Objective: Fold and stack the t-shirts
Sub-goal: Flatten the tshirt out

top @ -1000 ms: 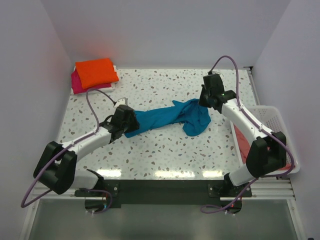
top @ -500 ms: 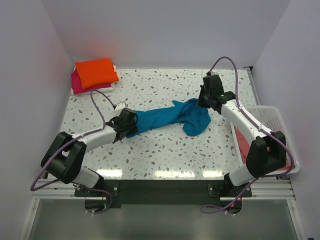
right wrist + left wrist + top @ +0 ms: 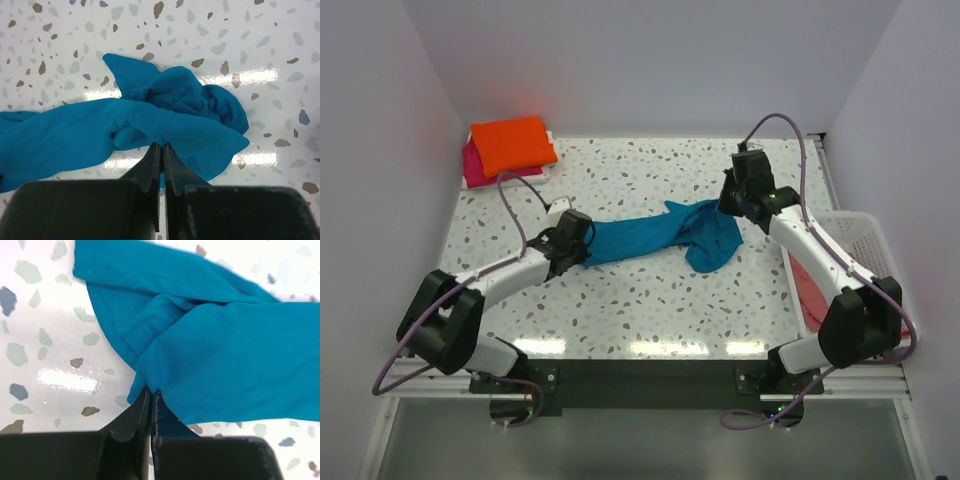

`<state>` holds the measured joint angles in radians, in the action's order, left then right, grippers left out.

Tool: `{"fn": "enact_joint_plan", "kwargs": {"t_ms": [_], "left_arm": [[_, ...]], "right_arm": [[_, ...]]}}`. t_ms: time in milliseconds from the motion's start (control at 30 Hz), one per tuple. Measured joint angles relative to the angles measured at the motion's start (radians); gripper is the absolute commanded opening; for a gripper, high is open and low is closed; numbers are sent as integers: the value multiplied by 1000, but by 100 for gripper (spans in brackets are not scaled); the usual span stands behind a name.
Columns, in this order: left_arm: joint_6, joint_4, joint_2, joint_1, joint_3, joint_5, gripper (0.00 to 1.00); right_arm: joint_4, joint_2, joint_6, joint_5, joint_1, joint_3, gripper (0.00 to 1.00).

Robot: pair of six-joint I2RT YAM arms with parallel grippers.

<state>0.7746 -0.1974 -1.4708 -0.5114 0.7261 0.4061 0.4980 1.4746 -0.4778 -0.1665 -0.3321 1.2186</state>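
From above, the teal t-shirt (image 3: 650,235) lies in a twisted band across the middle of the speckled bench (image 3: 650,300), stretched between the two arms. Its wider, bunched end is right of centre. The left arm (image 3: 510,272) reaches in from the lower left to the band's narrow end, and the right arm (image 3: 810,250) reaches from the lower right to the bunched end. In the upper left corner of the bench the orange t-shirt (image 3: 512,143) sits folded on top of the magenta t-shirt (image 3: 472,165). At the right edge of the frame the salmon t-shirt (image 3: 808,285) lies inside the white basket (image 3: 875,235). In the left wrist view, the left jaws are clenched at bottom centre, pinching a fold at the teal cloth's lower edge; a stitched hem curves above them. In the right wrist view, the right jaws are clenched at bottom centre on a gathered fold of the same shirt, with cloth trailing to the left edge of the frame and a loose lump lying to the upper right.
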Motion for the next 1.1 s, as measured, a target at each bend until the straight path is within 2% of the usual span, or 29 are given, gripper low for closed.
{"fn": "enact_joint_plan", "kwargs": {"t_ms": [333,500,600,733,900,1100], "left_arm": [[-45,-150,383,0,112,34,0],[-67,-187,484,14,153,51,0],[-84,-176,441,69,167,17,0],[-97,-138,274,178,203,-93,0],[-119,-141,77,253,363,-182,0],[-143,-124,59,331,558,-264,0]], "right_arm": [[58,-256,11,-27,6,0,0],[87,-316,27,-27,6,54,0],[86,-259,44,-14,6,122,0],[87,-93,76,5,6,251,0],[111,92,109,1,10,406,0],[174,117,139,-18,25,623,0]]}}
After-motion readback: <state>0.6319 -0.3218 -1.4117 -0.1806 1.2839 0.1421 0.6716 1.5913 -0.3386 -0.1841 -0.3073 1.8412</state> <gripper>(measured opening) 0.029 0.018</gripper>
